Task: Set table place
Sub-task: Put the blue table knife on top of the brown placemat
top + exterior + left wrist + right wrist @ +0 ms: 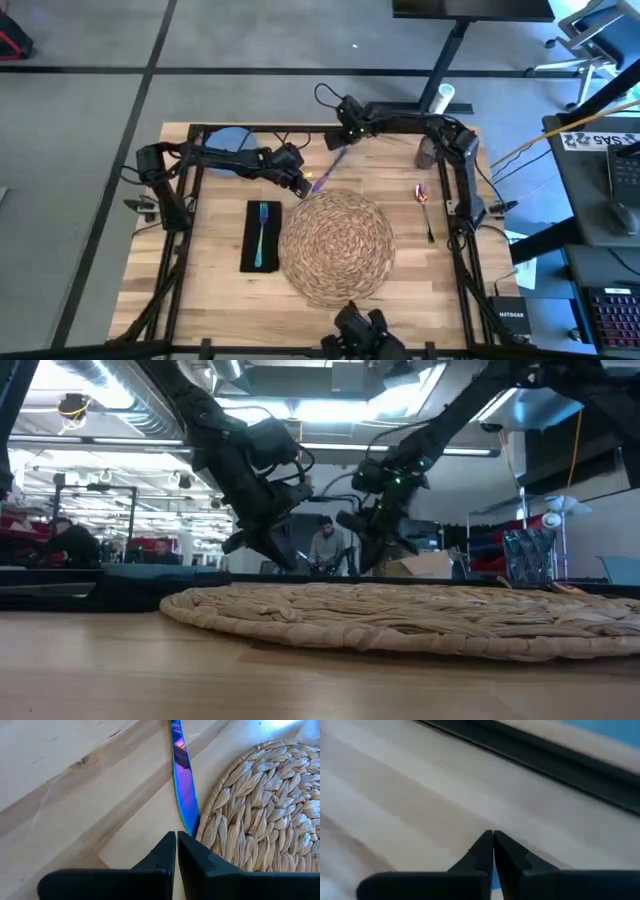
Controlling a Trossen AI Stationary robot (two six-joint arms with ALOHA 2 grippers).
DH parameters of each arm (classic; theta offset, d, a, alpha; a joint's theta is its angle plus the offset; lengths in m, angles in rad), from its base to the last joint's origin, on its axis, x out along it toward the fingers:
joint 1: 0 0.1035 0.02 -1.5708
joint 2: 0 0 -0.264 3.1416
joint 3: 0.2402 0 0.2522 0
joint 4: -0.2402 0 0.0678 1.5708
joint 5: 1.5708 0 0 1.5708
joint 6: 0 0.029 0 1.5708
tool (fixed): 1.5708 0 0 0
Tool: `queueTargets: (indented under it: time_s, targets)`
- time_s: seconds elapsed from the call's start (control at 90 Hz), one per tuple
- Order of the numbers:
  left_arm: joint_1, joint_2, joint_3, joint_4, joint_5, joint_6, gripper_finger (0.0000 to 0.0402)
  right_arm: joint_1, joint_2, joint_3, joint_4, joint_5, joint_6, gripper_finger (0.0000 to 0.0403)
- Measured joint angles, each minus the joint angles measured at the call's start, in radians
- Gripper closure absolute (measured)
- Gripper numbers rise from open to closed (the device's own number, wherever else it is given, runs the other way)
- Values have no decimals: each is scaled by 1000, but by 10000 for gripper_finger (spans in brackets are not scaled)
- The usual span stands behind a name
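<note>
On the wooden table (210, 290) lies the woven placemat (338, 244), the black napkin (261, 237) with its fork (262, 232) on top. Both grippers, left (298, 184) and right (345, 133), appear shut and empty, the iridescent knife (183, 785) lying between them. No handover seems underway; next, one must grasp the knife.

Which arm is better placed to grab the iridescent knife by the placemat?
Probably left: the left pincer, shut, hovers right at the knife by the placemat. The right pincer, also shut, faces bare table.
</note>
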Motion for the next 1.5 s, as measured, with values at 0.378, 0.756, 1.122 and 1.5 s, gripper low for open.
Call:
queueTargets:
  time_s: [0.378,0.756,1.122,1.5]
  targets:
    - [0,0,0,0,0,0,402,7,1,4,-172,-30,-74,403]
    - [0,0,0,0,0,0,402,27,9,-54,-131,-48,-60,403]
    - [0,0,0,0,0,0,402,17,51,-49,15,-108,7,403]
    - [30,0,0,3,0,0,402,12,65,28,23,-91,-8,403]
